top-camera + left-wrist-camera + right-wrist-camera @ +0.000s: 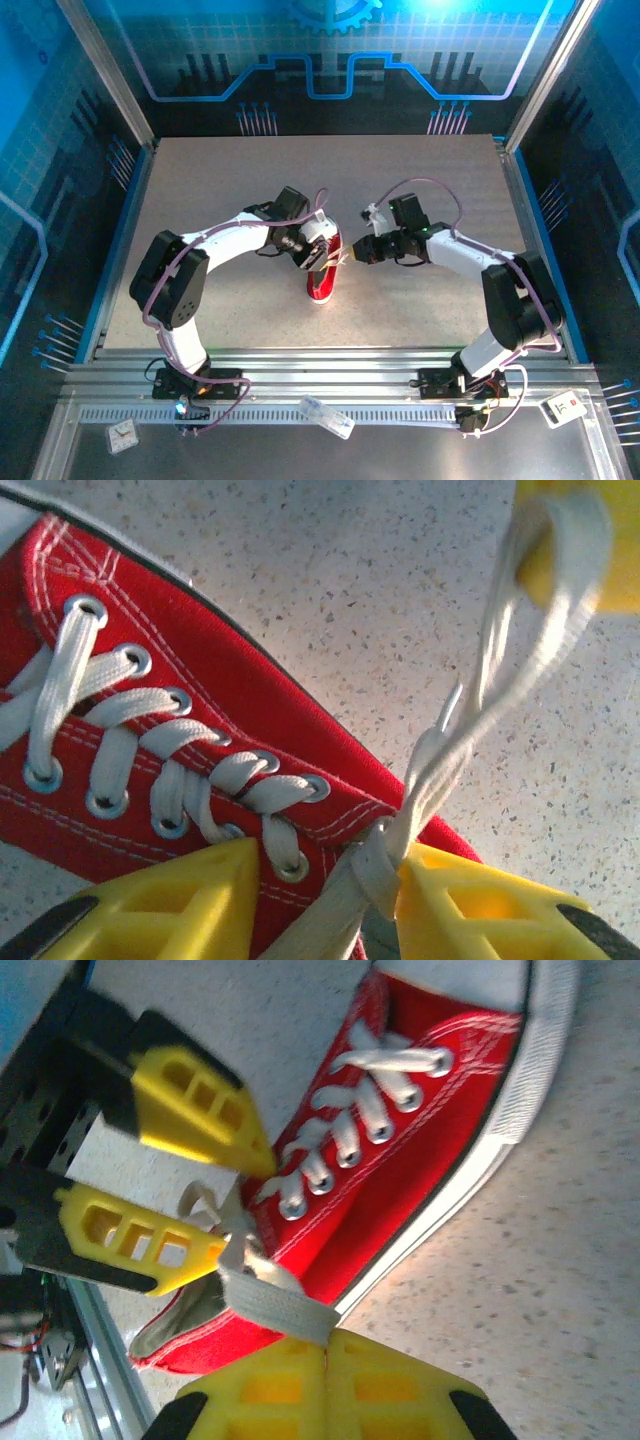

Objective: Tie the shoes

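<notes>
R gripper [325, 1360] shut tight, lace [280, 1305] pinched flat btwn its tips. Just past them, L gripper [248, 1208] has jaws parted; the lace runs loose btwn its fingers w/ nothing clamped. Shoe [420, 1180] lies right under L tips on the table [560, 1290], eyelet rows beside L fingers, toe at the far end from R tips.

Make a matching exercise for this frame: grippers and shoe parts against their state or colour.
Things:
1. left gripper
2. right gripper
3. sneaker canvas
4. eyelets

States or colours:
A. silver metal
B. fingers apart
C. red
D. fingers pinching the white lace

Pairs: 1-B, 2-D, 3-C, 4-A
</notes>
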{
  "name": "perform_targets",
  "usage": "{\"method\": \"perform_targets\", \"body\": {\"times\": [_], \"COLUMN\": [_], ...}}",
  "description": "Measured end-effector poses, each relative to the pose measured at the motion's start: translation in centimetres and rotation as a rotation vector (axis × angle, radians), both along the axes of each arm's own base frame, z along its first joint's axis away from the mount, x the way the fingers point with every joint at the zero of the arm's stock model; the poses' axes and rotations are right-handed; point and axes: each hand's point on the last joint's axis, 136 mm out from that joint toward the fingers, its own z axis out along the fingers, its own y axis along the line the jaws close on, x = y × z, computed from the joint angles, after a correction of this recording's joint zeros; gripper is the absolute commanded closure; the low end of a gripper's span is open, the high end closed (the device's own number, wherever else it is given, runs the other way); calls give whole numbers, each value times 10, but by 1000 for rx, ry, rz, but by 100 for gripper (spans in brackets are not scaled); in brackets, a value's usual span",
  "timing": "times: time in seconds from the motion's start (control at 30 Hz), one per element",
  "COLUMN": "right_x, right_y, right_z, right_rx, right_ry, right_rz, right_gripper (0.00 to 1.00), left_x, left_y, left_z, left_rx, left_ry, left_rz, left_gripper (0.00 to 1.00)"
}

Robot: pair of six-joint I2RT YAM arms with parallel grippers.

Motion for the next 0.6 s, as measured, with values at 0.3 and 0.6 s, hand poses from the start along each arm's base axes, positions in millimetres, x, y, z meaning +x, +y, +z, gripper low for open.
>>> {"method": "perform_targets", "body": {"times": [0.3,0.6], "right_x": [-35,-62], "right_y": [20,25], "right_z": [9,21], "right_rx": [22,89], "right_ry": [-38,-43], "right_rz": [183,325], "right_gripper": [62,46], "left_x": [7,6], "left_y": [3,49], "left_z": [54,47], "left_rx": [-156,-252], "left_ry": [-105,-26], "left_rz": [91,354], "left_gripper": [45,46]}}
